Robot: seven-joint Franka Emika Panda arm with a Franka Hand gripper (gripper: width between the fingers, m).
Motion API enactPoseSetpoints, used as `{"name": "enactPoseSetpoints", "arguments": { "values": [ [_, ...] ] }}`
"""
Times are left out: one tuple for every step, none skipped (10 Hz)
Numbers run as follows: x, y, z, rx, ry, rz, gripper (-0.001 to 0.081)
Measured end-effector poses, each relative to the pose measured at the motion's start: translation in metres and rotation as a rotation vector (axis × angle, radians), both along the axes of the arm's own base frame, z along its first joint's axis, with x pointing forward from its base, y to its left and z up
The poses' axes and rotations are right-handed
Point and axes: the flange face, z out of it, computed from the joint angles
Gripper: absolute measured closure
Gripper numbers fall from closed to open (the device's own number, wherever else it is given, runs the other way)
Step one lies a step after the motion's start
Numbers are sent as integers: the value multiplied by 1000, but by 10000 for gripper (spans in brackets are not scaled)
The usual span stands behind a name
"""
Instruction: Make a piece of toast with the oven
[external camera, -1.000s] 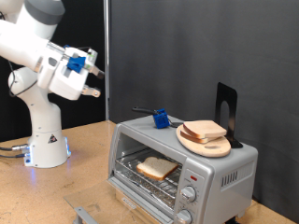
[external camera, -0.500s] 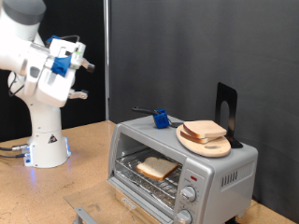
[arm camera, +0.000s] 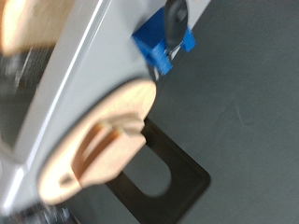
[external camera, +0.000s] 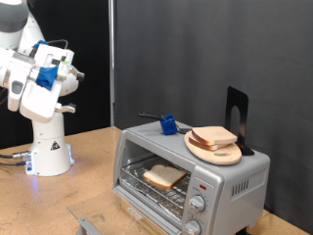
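The oven stands on the wooden table at the exterior view's right, with its glass door folded down. The piece of toast lies flat on the wire rack inside. My gripper is high at the exterior view's left, far from the oven, with its fingers spread and nothing between them. The blurred wrist view shows the oven's silver top from above. It shows no fingers.
On the oven's top are a round wooden board with stacked slices, a blue clip with a dark handle and a black stand. All three show in the wrist view: board, clip, stand. The robot's base stands at the left.
My arm has swung the gripper away from the oven, towards the exterior view's left and slightly down. The toast, the oven and the things on top have not moved.
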Motion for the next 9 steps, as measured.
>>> {"name": "enactPoseSetpoints", "arguments": {
  "values": [
    [4, -8, -8, 38, 114, 2, 3],
    [14, -20, -17, 19, 25, -21, 3],
    [19, -24, -26, -7, -102, -24, 3],
    [17, -22, -26, 18, -30, -19, 3],
    [14, -20, -24, 65, 83, -9, 3],
    [11, -22, -24, 110, 202, -18, 3],
    [11, -30, -27, 132, 288, -56, 3],
    [11, -40, -30, 140, 335, -95, 3],
    [9, -51, -34, 156, 375, -124, 3]
  ]
}}
